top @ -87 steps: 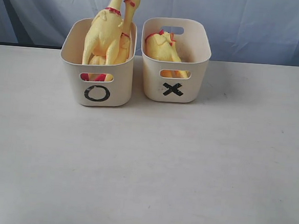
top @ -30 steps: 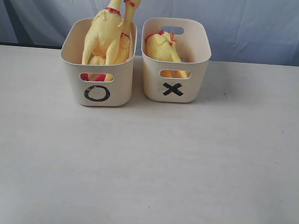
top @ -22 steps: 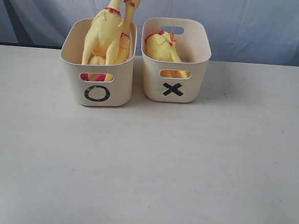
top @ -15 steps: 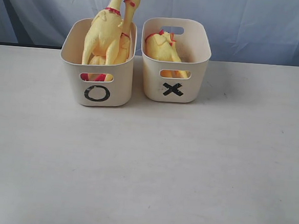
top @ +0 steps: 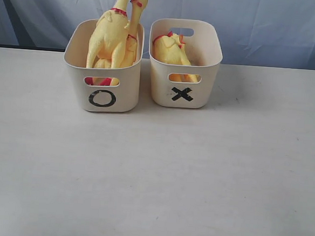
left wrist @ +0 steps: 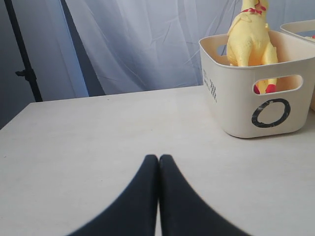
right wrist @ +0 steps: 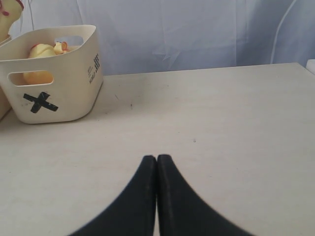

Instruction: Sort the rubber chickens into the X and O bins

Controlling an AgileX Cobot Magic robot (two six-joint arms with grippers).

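This looks like a staged robot test area, a lab setup rather than a home or a shop. A pale blue-white cloth backdrop (top: 272,23) hangs in loose folds and fills the whole background. In front of it lies a plain cream surface (top: 153,177). In the left wrist view a dark stand (left wrist: 28,66) with a small knob rises beside the cloth. The O bin (top: 75,90) and the X bin (top: 159,94) carry rough black marks, like trial props.
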